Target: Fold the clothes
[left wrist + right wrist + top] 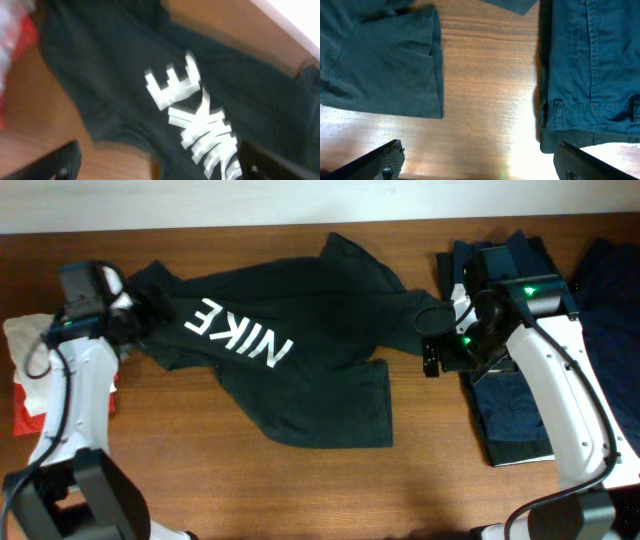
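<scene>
**Both hands wide and empty, shirt lying unfolded**

Nearest, bare bench [300,490] is showing between the two arm bases. Just beyond it the black T-shirt [310,395] is lying spread but rumpled across the middle of the bench. One squarish flap is reaching toward the near side, and the shirt is not yet folded into any tidy shape.

To the right, the right hand [477,162] is hovering with its fingers wide and nothing between them. It is sitting over the strip of bare wood between the shirt's right edge and the folded navy garment [510,415]. That spot is probably letting it reach the shirt without dragging the navy piece.

On the left, the left hand [160,165] is gaping wide too and gripping nothing. It is moving quickly over the shirt's left end, near the white and red pieces [25,370], and that placing is suiting a grasp on an edge for a fold.

Farther back, white block lettering [240,335] is reading "NIKE", running diagonally and upside down as seen from the near side. The left wrist view is catching only the E and K clearly. No other writing is legible.
</scene>
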`<state>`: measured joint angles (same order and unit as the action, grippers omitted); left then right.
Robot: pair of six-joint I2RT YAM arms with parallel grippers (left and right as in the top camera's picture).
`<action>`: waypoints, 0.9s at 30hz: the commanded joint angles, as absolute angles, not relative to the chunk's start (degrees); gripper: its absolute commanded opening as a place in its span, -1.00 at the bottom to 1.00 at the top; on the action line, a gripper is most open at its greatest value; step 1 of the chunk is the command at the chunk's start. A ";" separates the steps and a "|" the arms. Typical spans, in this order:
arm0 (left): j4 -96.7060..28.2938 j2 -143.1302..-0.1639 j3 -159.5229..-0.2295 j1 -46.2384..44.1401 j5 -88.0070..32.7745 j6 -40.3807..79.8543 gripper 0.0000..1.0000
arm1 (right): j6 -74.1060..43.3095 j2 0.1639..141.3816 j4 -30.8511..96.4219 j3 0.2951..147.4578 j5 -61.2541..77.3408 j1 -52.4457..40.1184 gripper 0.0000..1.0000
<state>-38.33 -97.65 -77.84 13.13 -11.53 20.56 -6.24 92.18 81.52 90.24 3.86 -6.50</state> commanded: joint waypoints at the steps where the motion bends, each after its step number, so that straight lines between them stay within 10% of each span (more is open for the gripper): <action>1: -50.33 -98.83 -77.93 7.92 -18.48 19.66 0.98 | -6.61 90.89 81.65 90.98 2.63 -6.24 0.97; 13: -60.20 -100.07 -63.75 -14.92 -23.03 30.63 0.98 | -6.63 90.91 81.67 90.98 1.72 -6.22 0.97; 27: -27.46 -100.31 -51.18 -32.62 -16.12 50.83 0.98 | -6.42 91.05 83.07 90.98 -0.67 -6.22 0.97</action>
<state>-33.04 -98.98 -53.30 -31.66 -23.07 48.36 -6.26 92.18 82.52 90.24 1.23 -6.50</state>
